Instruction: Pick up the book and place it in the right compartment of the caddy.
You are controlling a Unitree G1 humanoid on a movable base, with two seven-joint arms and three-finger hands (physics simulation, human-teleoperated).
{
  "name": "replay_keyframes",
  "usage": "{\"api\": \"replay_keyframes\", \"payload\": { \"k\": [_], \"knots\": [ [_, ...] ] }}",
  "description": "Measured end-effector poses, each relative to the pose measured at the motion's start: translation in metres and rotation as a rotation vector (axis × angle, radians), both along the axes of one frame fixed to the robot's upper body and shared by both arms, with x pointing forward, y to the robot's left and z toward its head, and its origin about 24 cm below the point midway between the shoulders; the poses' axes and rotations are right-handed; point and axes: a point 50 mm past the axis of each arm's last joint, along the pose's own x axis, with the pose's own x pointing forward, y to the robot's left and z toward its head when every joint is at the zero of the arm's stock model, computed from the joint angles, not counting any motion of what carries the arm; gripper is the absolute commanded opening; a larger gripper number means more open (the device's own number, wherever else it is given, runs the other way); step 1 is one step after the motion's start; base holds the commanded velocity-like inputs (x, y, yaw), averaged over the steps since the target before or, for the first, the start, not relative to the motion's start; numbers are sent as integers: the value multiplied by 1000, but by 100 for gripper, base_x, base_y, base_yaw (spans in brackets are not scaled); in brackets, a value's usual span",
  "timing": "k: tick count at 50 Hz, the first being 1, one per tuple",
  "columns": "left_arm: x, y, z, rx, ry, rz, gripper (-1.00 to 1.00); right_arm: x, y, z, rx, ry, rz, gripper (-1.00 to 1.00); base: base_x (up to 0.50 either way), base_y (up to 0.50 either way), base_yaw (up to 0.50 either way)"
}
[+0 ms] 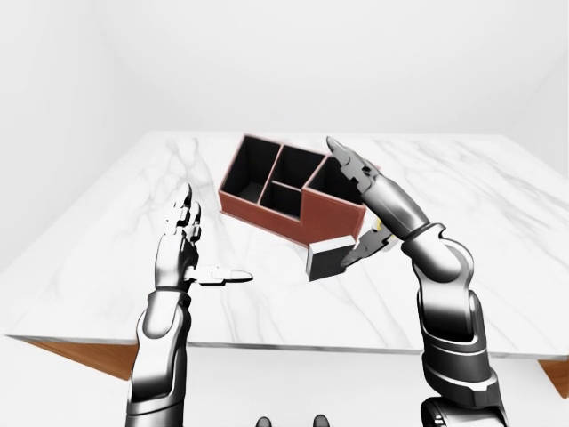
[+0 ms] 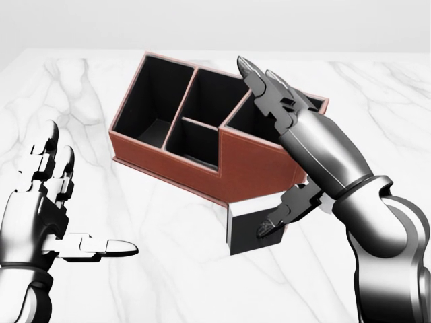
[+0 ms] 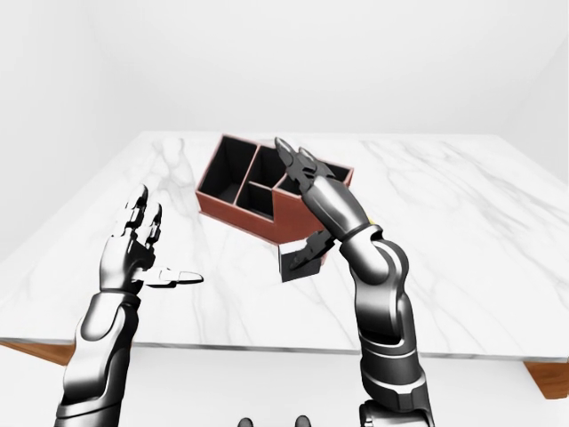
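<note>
Super bright and flat everywhere, like even light from overhead with no clear source. The white marble table (image 2: 168, 269) nearly blows out and blends into the pale walls. Shadows are weak, just a soft smudge along the base of the caddy (image 2: 202, 145), though its compartments go almost pure black inside. The metal arms catch soft highlights with dark reflections, no harsh glare. All three views are sharp edge to edge, no blur, no obvious warping at the corners.
</note>
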Motion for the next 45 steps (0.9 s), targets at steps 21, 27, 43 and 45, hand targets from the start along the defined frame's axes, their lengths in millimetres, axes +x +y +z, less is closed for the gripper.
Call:
{"api": "replay_keyframes", "payload": {
  "k": [21,27,43,45],
  "knots": [
    [-1,0,-1,4,4,2,100,-1,1,-1,12,-3,3,100,18,1,0],
    [-1,0,-1,4,4,2,100,-1,1,-1,13,0,4,100,18,1,0],
    [-1,0,-2,6,9,5,100,-2,3,-5,17,6,1,100,18,1,0],
    [-1,1,-3,6,11,5,100,-2,4,-5,17,6,0,100,9,1,0]
  ]
}}
